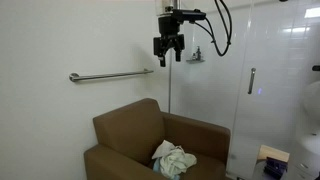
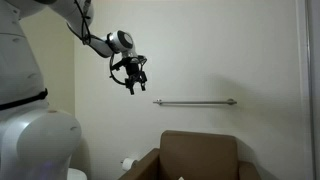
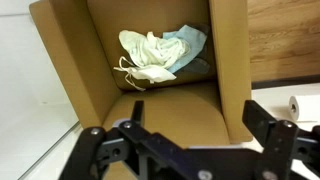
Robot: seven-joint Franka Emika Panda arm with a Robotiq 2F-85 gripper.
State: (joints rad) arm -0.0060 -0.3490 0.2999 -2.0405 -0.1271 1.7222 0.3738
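On the seat of the brown armchair, toward the back corner, lies a heap of cloths. From the wrist view I make out a cream piece with a loose string and a pale blue piece bunched behind it, both lying on the seat cushion. The bare part of the seat in front of them shows nothing else.

Gripper hangs high above the chair, well apart from the cloths and pointing down. Nothing is in it. In the wrist view I see the two fingers spread to either side of the frame, so the jaws stand wide, with the chair's backrest showing between them. In an exterior view the gripper sits out from the pale wall, above the chair's top edge.

A metal grab rail runs level along the wall, lower than the gripper and off to one side of it; both exterior views show it. Black cable loops from the wrist. Beside the chair is a glass door with an upright handle. A toilet roll sits low near the chair's arm, also caught at the edge of the wrist view.
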